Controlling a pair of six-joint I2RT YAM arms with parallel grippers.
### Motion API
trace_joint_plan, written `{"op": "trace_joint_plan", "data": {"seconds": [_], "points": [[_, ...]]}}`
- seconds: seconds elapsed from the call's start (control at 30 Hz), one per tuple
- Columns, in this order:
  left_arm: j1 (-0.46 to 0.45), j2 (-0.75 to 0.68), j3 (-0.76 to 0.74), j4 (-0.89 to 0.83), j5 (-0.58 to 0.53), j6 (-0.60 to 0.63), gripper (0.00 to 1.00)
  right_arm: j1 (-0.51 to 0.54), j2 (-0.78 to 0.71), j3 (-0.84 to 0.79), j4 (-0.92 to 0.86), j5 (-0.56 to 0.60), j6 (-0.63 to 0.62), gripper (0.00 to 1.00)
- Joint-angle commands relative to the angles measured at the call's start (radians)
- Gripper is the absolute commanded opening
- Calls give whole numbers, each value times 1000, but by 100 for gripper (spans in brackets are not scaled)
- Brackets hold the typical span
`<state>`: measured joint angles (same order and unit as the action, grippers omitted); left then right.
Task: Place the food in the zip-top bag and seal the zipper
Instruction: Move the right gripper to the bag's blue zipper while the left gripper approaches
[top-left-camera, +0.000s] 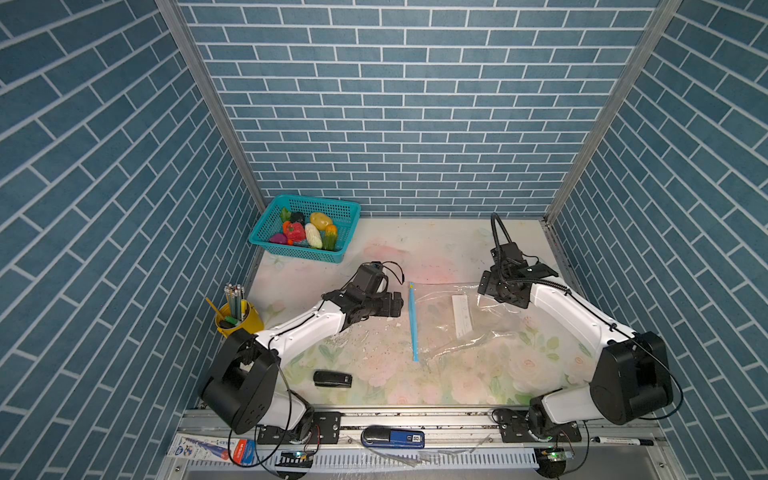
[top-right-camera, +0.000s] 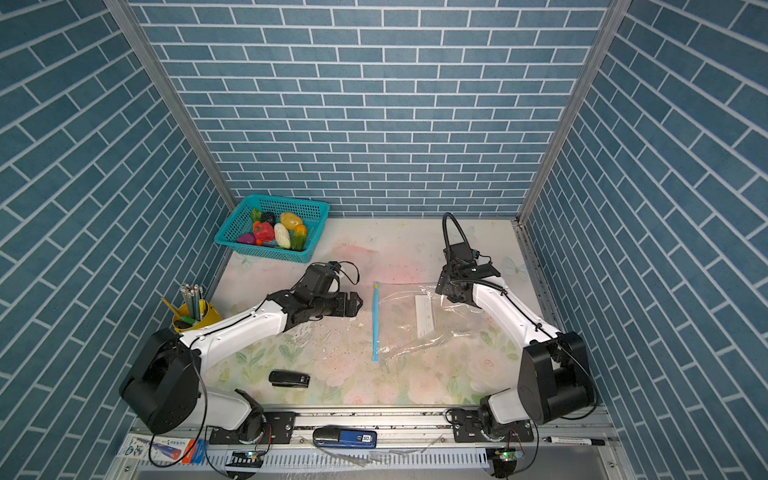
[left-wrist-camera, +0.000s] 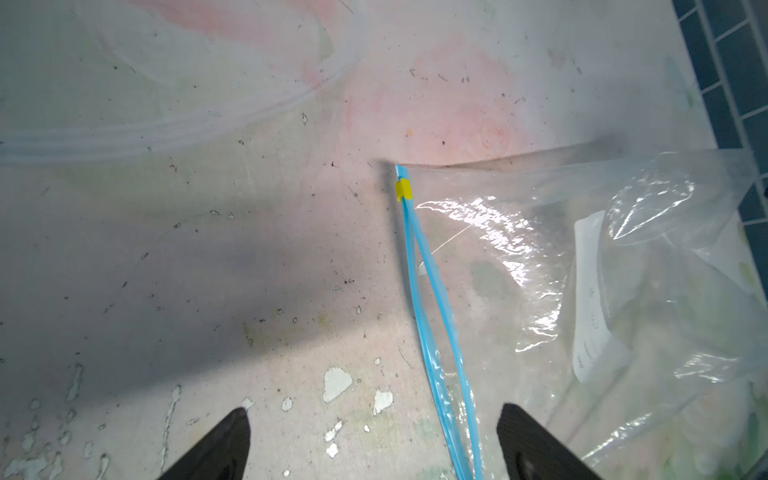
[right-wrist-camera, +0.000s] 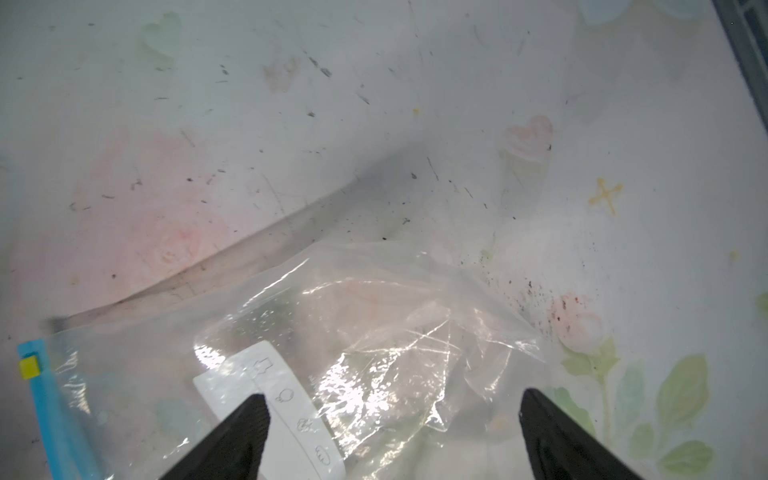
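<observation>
Grey metal front rail (top-left-camera: 436, 420): blue-and-black stapler-shaped device (top-left-camera: 392, 438) on it, black marker pen (top-left-camera: 619, 441) beside its right end.
Floral-printed desk (top-left-camera: 415, 386): black stapler (top-left-camera: 332, 379) near the front left, yellow cup of pencils (top-left-camera: 239, 318) at the left edge.
Clear crinkly plastic zip-top bag (top-left-camera: 436, 307): flat on the desk, centre right, white label (top-left-camera: 463, 316) facing up.
Thin light blue zipper (top-left-camera: 412, 320): along the bag's left edge; small yellow slider (left-wrist-camera: 403, 190) at its far end, two tracks parted on its near side.
Glossy toy food (top-left-camera: 305, 230), vegetables and fruits: heaped in the teal mesh plastic basket (top-left-camera: 299, 252), far left corner, well apart from the bag.
Left pincer (left-wrist-camera: 374, 409): spread wide, empty, just left of the zipper.
Right pincer (right-wrist-camera: 392, 394): spread wide, gripping nothing, over the bag's far right part, beside the label; contact with the plastic unclear.
</observation>
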<state>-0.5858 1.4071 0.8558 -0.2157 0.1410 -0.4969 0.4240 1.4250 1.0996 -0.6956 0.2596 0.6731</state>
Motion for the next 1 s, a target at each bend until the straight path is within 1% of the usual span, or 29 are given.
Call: {"op": "trace_joint_plan", "data": {"seconds": [0.0, 0.13, 0.27, 0.33, 0.4, 0.5, 0.63, 0.7, 0.83, 0.97], "points": [[42, -53, -38, -53, 42, -42, 95, 93, 8, 73, -106, 122, -18, 94], [86, -90, -81, -52, 89, -74, 95, 209, 72, 143, -125, 174, -12, 92], [105, -99, -100, -52, 123, -99, 95, 326, 172, 221, -130, 177, 14, 90], [111, -103, -122, -19, 152, -121, 95, 378, 227, 259, -125, 177, 16, 89], [130, -107, -154, 39, 198, -148, 94, 419, 283, 297, -105, 153, 5, 90], [172, -105, -212, 97, 242, -183, 95, 461, 356, 340, -78, 119, -13, 90], [213, -91, -238, 115, 295, -205, 94, 498, 447, 401, -84, 118, -37, 90], [217, -92, -245, 112, 293, -209, 95, 510, 479, 403, -56, 116, -62, 90], [224, -98, -261, 128, 290, -197, 95, 517, 527, 419, -45, 101, -51, 89], [233, -106, -273, 136, 284, -196, 95, 530, 576, 450, -61, 114, -49, 88]]}}
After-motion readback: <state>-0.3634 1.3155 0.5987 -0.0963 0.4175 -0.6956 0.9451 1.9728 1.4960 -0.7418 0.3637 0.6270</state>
